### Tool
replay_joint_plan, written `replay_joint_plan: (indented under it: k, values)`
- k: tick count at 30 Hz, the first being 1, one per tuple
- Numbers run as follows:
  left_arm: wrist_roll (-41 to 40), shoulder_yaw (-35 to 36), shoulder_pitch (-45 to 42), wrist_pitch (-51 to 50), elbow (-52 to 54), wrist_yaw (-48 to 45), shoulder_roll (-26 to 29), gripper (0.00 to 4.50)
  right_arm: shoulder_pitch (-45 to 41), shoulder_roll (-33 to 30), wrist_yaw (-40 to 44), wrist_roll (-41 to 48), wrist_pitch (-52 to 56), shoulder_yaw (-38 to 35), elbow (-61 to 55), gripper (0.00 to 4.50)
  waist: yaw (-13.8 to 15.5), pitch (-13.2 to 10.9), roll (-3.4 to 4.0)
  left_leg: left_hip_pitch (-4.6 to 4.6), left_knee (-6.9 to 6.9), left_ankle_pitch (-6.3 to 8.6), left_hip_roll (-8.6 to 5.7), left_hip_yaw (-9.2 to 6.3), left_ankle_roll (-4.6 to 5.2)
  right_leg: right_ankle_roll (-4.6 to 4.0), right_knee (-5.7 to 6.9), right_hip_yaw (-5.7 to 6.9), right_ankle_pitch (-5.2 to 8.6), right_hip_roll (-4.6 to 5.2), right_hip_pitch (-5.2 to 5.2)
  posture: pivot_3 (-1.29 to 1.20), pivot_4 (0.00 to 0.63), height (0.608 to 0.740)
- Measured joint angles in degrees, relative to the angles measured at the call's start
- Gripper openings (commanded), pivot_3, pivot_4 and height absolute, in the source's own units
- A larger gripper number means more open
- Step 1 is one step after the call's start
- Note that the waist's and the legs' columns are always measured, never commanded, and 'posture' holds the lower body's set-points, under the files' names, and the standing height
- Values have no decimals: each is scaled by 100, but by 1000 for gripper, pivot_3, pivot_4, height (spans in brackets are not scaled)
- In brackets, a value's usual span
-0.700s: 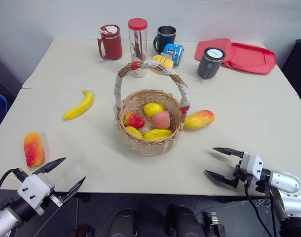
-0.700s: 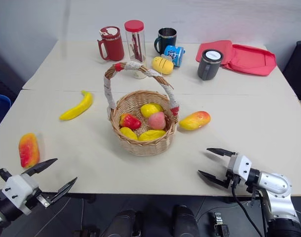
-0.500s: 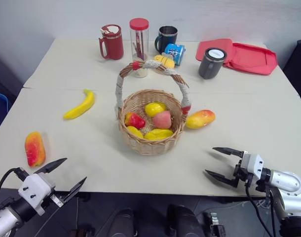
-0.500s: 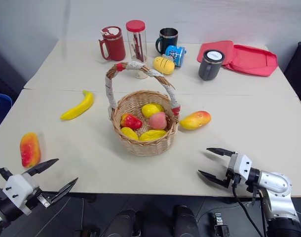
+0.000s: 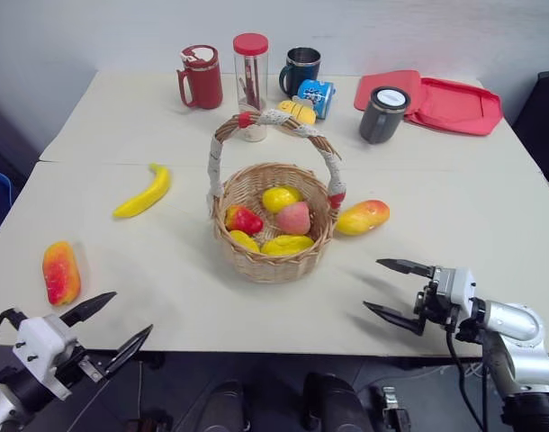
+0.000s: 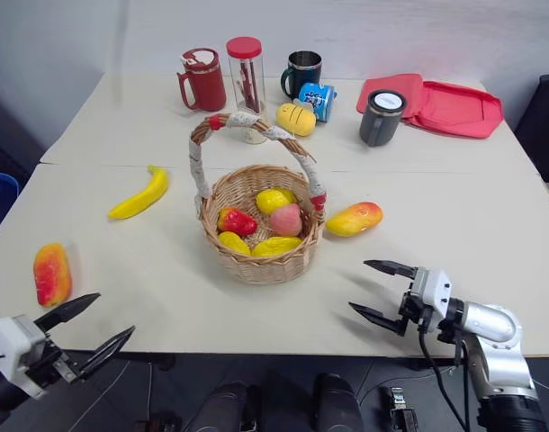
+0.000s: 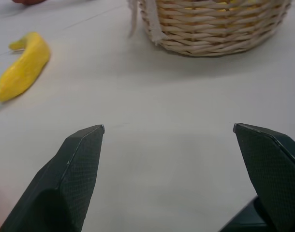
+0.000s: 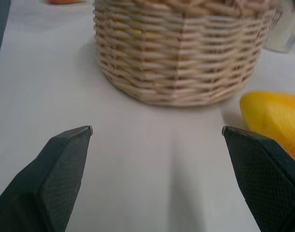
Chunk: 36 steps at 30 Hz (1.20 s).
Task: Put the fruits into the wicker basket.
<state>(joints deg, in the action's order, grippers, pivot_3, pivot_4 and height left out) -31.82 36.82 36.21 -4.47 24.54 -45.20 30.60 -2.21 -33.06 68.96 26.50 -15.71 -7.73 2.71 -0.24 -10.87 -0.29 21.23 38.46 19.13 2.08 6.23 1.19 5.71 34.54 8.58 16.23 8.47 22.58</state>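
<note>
Banana [image 5: 144, 192] long axis diagonal, approx. toward cups at the back.

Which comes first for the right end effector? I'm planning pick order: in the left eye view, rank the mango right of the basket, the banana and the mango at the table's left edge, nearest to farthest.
From the right end effector:
1. Mango beside the wicker basket, on its right.
2. Banana, left of the basket.
3. Mango near the table's left edge.

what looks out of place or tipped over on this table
A blue can lies on its side among the upright cups at the back. Three fruits sit loose outside the wicker basket: a banana and two mangoes.
</note>
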Motion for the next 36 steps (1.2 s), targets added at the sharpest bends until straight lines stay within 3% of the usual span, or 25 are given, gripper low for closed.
replay_joint_plan:
  k: [5,8,11,15,17,22,27,31,36]
  values:
    - [-1306,1337,477,-752,-49,626,-452,4500,-153,94,-253,809,687,38,-1238,4447,-4,0,-3,-1,5,26,20,3,9,-2,-12,-35,1,4,-3,0,150,740]
    - [-1904,2060,771,-1246,-761,936,-585,4500,-284,241,-256,993,825,181,-1631,4447,4,0,-1,-1,15,45,32,5,14,-13,-8,-48,8,-13,4,0,150,740]
    - [-1996,2367,780,-1466,-1583,1216,-651,4500,-359,383,-150,998,920,533,-1735,4447,24,6,-12,3,40,55,47,14,11,-18,2,-24,11,-32,11,0,150,740]
    - [-2552,2522,768,-2044,-1498,1512,-528,4500,-523,474,-2,875,756,679,-1727,4447,70,23,-41,5,60,82,54,9,-13,-22,7,-42,13,-16,11,0,150,740]
    - [-2919,2538,754,-2387,-1219,1592,-267,4500,-562,472,109,848,675,738,-1726,4447,87,31,-55,4,60,89,59,5,-28,-32,14,-62,18,-19,12,0,150,740]
    - [-3320,2519,375,-3554,-896,2120,1265,4500,-560,435,397,745,568,777,-1678,4447,87,38,-66,-2,60,63,63,24,-28,-38,31,-80,21,-40,19,0,150,740]
    - [-3263,1801,-1103,-4685,-1741,2902,2446,4500,-635,430,536,691,538,768,-1436,4447,15,27,-40,-4,54,55,66,57,-46,-39,58,-95,22,-90,50,0,150,740]
    - [-3069,873,-2459,-5311,-2561,3310,2595,4500,-698,445,522,616,461,761,-1339,4447,-55,28,-47,5,51,52,72,104,-51,-38,107,-107,23,-97,93,0,150,740]
    - [-2710,579,-2925,-5690,-2793,3410,2545,3330,-688,497,377,603,445,758,-1348,4500,-162,30,-53,2,50,54,75,136,-53,-37,106,-108,23,-95,107,0,150,740]
